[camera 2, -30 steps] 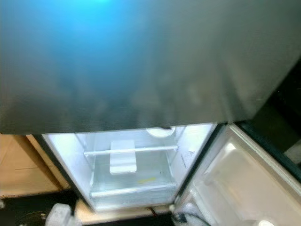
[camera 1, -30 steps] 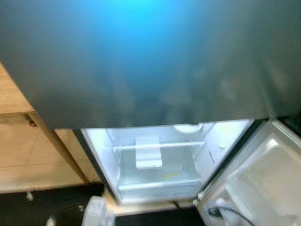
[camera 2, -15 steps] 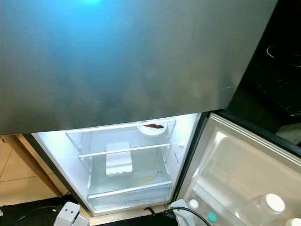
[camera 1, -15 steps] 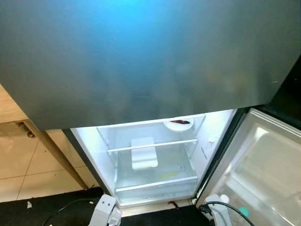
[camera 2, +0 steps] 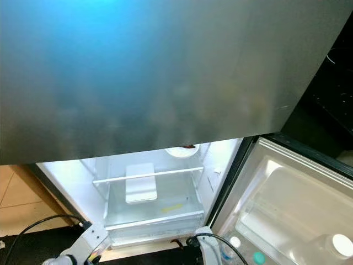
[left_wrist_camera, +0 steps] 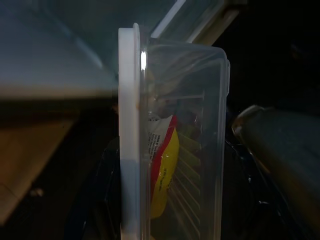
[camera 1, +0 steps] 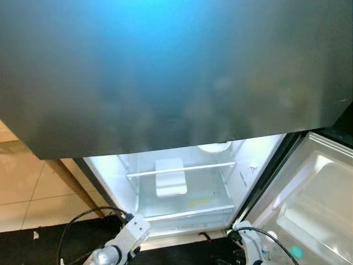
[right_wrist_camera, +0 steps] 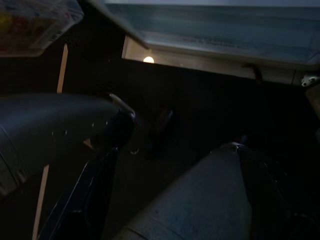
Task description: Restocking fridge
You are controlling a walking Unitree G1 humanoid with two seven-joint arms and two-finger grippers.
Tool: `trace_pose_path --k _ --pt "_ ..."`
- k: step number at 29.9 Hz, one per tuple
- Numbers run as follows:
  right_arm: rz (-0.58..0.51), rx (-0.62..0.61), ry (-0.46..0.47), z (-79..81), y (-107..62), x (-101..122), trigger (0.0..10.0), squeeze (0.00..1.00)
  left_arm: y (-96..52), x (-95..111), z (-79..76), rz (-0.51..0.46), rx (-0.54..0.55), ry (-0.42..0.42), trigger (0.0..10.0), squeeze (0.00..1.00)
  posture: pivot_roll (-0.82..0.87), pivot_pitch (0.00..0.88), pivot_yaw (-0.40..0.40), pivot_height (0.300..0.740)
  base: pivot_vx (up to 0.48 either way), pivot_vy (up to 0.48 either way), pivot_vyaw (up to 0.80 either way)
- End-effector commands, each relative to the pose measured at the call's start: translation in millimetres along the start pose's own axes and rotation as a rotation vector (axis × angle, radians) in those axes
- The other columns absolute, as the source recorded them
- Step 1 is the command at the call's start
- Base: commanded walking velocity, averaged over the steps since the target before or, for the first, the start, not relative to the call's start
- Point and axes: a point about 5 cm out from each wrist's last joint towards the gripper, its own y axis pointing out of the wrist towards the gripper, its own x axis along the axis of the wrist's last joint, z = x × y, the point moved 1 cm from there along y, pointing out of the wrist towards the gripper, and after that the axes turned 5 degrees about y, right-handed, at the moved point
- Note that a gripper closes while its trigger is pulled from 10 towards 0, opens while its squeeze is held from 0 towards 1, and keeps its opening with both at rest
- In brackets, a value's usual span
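The fridge's lower compartment stands open and lit below the closed grey upper door. Inside, a white bowl sits on the top shelf, half hidden by the door edge, and a flat white tray lies behind the shelf bar. My left gripper is shut on a clear plastic box with a white lid, held on edge, with a yellow and red packet inside. The box corner also appears in the right wrist view. My left arm and right arm hang low before the fridge.
The fridge door swings out to the right, with a white-capped bottle and a teal cap in its rack. A wooden table leg stands left of the fridge on pale tiles. A black mat lies in front.
The camera has shifted, so the upper door edge covers more of the bowl. Both arms have come up further into view at the bottom edge.
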Motion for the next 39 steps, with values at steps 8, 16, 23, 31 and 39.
trace_pose_path --k 8,16,23,31,39 --pt "0.001 -0.066 0.001 -5.1 0.3 3.9 10.0 0.00 1.7 48.3 24.3 -0.189 0.005 0.264 10.0 0.00 -0.01 0.063 0.021 0.740 0.000 0.000 0.00" --pt "-0.117 0.064 0.241 6.0 7.9 30.2 10.0 0.00 2.2 110.3 33.2 -0.381 0.052 0.617 10.0 0.00 -0.01 0.066 0.031 0.740 0.000 0.000 0.00" --pt "-0.093 0.156 0.229 20.6 15.2 40.0 10.0 0.00 3.3 123.3 23.8 -0.430 0.028 0.737 10.0 0.00 -0.01 0.072 0.036 0.715 0.000 0.000 0.00" --pt "-0.091 0.210 0.217 27.8 17.2 42.1 10.0 0.00 5.1 121.3 16.5 -0.432 0.022 0.798 10.0 0.00 -0.01 0.077 0.038 0.680 0.000 0.000 0.00" --pt "-0.098 0.243 0.218 31.3 18.3 48.3 10.0 0.00 5.8 121.0 19.1 -0.423 0.061 0.830 10.0 0.00 -0.01 0.078 0.038 0.640 0.000 0.000 0.00"
